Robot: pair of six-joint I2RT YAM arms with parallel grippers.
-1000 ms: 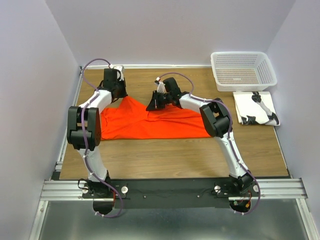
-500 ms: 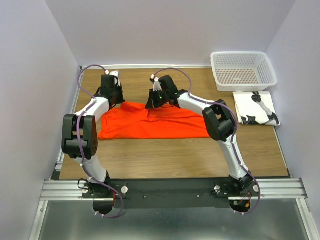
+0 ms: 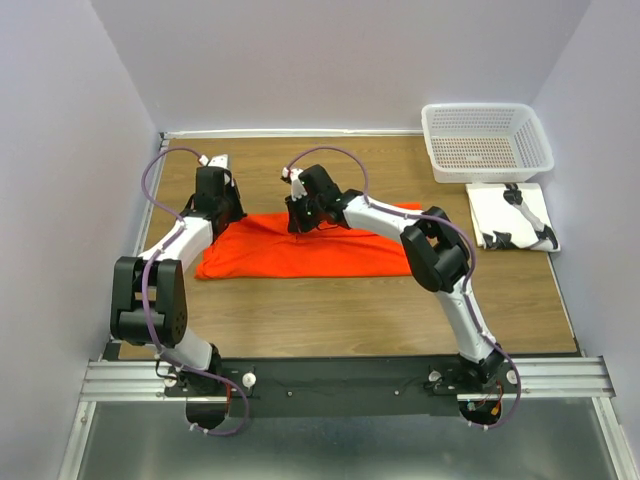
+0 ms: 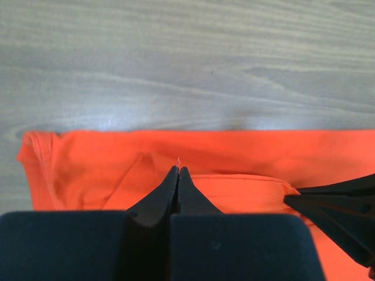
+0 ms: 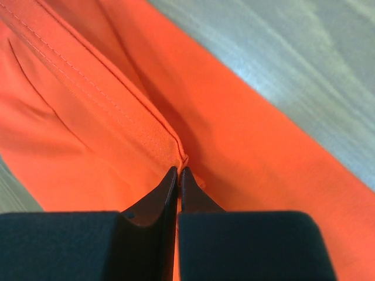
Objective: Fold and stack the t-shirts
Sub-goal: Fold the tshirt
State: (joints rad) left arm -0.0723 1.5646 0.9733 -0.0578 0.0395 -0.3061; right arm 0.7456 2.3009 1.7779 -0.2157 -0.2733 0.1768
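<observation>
One orange-red t-shirt lies on the wooden table as a long, folded band. My left gripper is at the band's far left corner. In the left wrist view it is shut, with a wisp of the t-shirt at its tips. My right gripper is at the far edge near the middle. Seen from the right wrist, that gripper is shut on the stitched hem of the t-shirt. The right fingers show at the right of the left wrist view, on the same folded edge.
A white mesh basket stands at the far right corner. In front of it lies a folded white cloth with black patches on it. Lilac walls close in the left, back and right.
Both grippers have moved toward the near side with the shirt's raised edge. The peak of cloth has come down, and the shirt now lies as a flatter band.
</observation>
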